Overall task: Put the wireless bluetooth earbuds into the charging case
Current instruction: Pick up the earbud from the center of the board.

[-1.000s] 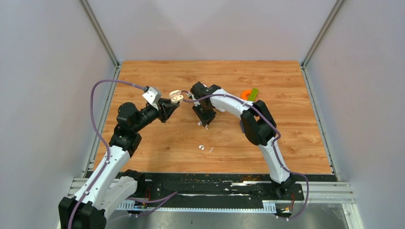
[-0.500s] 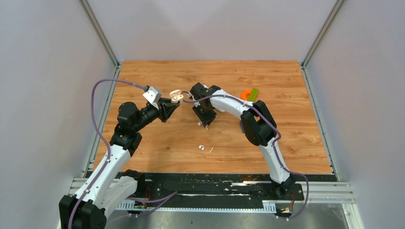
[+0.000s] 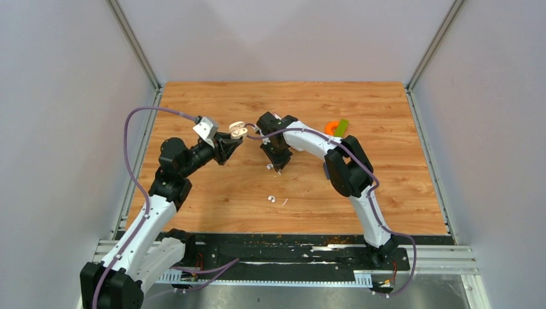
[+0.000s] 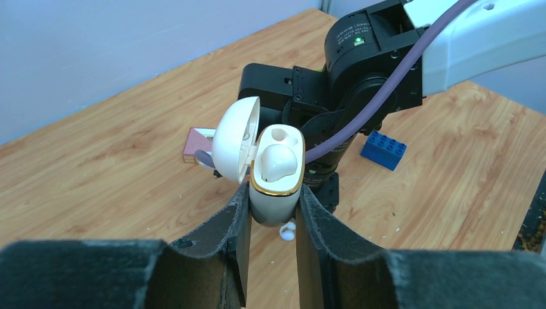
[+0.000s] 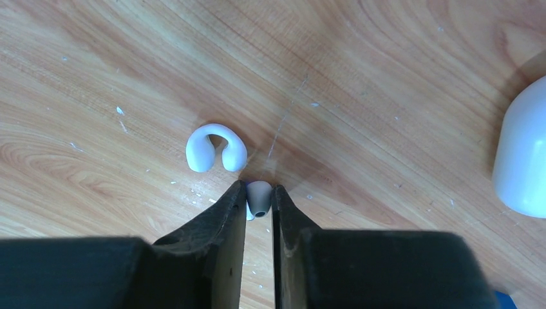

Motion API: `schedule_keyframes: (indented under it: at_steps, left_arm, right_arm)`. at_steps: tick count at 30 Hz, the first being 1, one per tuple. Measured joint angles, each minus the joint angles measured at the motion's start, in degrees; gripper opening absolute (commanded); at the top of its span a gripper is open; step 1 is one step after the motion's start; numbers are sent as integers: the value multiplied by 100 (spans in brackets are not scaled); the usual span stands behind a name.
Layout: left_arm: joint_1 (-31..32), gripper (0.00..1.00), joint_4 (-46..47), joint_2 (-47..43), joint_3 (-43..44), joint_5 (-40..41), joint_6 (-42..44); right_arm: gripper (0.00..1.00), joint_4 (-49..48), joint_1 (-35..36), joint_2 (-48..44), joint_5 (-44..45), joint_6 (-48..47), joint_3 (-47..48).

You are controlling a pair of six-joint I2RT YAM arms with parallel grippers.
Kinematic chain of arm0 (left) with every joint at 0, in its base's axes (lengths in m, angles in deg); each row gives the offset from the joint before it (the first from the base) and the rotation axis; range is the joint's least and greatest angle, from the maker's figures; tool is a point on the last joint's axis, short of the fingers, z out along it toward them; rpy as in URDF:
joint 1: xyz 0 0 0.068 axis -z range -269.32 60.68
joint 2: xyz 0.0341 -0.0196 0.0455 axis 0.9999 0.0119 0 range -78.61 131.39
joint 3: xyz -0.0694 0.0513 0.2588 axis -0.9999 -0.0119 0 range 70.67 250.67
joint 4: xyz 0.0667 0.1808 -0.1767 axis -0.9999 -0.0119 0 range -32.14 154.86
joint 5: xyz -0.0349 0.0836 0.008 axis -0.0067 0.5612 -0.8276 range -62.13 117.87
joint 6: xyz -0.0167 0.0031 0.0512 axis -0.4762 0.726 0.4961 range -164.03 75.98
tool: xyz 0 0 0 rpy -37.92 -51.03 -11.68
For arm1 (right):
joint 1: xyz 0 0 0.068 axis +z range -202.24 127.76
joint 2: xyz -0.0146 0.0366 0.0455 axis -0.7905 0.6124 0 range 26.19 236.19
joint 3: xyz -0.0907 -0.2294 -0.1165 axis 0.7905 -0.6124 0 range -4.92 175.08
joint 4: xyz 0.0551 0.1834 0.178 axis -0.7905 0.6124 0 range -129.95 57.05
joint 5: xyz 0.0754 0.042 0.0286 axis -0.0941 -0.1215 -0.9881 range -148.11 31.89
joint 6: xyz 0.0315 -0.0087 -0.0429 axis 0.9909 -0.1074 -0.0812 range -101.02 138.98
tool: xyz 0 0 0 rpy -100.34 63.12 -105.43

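My left gripper is shut on the cream-white charging case and holds it above the table with the lid open. One white earbud sits in a socket. My right gripper points down just right of the case and is shut on the other earbud. It pinches the bud's greyish end with a dark hole. A separate white curved piece lies beside the tips, on the wood.
Two small white bits lie on the table nearer the arm bases. A plain white oval pebble lies by the right gripper. Also here are a blue brick, a pink card and an orange and green object.
My right gripper has shifted very slightly with the earbud still in its tips. The left gripper and the case have not moved.
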Motion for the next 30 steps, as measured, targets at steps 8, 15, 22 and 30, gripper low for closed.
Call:
schedule_keyframes:
  at_steps: [8, 15, 22, 30]
  left_arm:
    - [0, 0, -2, 7, -24, 0, 0]
    - [0, 0, 278, 289, -13, -7, -109]
    - [0, 0, 807, 973, 247, -74, -439]
    - [267, 0, 1434, 1620, 782, -111, -892]
  right_arm:
    - [0, -9, -31, -48, -2, 2, -37]
    - [0, -87, -319, -1082, 37, -52, -518]
    - [0, -1104, -767, -3281, 44, -42, -651]
    - [0, -3410, -422, -4677, 109, -118, -1047]
